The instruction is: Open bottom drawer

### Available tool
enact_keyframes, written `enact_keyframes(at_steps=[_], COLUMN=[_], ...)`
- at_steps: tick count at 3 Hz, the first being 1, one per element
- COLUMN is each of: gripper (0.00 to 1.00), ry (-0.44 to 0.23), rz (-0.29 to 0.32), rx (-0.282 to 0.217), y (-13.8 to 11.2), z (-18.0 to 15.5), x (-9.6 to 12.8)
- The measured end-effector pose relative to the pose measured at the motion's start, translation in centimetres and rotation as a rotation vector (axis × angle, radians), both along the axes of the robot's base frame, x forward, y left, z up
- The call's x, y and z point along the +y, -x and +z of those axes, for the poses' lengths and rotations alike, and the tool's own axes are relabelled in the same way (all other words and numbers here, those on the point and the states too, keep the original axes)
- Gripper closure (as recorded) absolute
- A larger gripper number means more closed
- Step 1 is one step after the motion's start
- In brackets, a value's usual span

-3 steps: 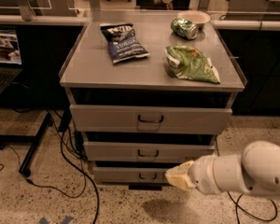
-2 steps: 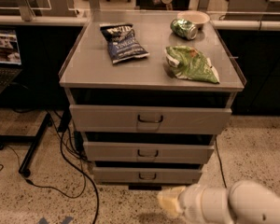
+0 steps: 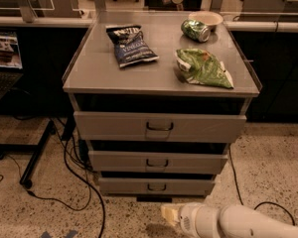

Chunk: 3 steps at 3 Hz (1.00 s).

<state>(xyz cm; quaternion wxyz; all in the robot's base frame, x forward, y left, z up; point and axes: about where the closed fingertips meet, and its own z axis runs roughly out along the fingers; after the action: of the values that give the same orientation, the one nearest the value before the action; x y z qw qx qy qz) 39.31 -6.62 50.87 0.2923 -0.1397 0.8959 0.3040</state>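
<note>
Grey metal drawer cabinet [image 3: 99, 78] fills the middle of my view, with three drawer fronts stacked below its top.

Hidden / unclear:
- The arm [image 3: 253, 224] enters from the near right corner and is cut off by the lower edge, so I see only its white forearm.
- The gripper [image 3: 170, 215] shows as a pale yellowish tip at the arm's left end, low over the speckled floor [image 3: 268, 167]. I cannot tell whether it is open or closed.
- Dark gaps above each drawer front show nothing of the insides.
- A laptop [image 3: 2, 63] at far left is cropped by the frame edge.

Task item: the bottom drawer [image 3: 124, 186] is the lowest and narrowest front, just above the floor, with its small dark handle [image 3: 156, 187] at centre. The middle drawer [image 3: 188, 161] and top drawer [image 3: 109, 125] sit above it.

Gripper position: on the near side of the cabinet, a little right of the bottom handle and lower in view. It is apart from the drawer front, and I see it touching nothing.

On the cabinet top: a dark blue chip bag [image 3: 131, 46] at far left, a green chip bag [image 3: 203, 68] to the right, and a green can [image 3: 195, 29] lying on its side just beside a white bowl [image 3: 206, 18] at the far edge.

Black cables [image 3: 64, 182] trail across the floor left of the cabinet.
</note>
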Motion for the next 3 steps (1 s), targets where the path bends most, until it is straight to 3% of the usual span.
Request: enact_keyframes(at_steps=[1, 2, 3], gripper=[1.0, 1.0, 1.0], ry=[0.045, 0.044, 0.051], rz=[-0.033, -0.035, -0.065], rx=[-0.025, -0.025, -0.072], y=[-1.71, -1.69, -2.47], z=[-0.85, -0.84, -1.24], x=[-0.47, -0.54, -0.99])
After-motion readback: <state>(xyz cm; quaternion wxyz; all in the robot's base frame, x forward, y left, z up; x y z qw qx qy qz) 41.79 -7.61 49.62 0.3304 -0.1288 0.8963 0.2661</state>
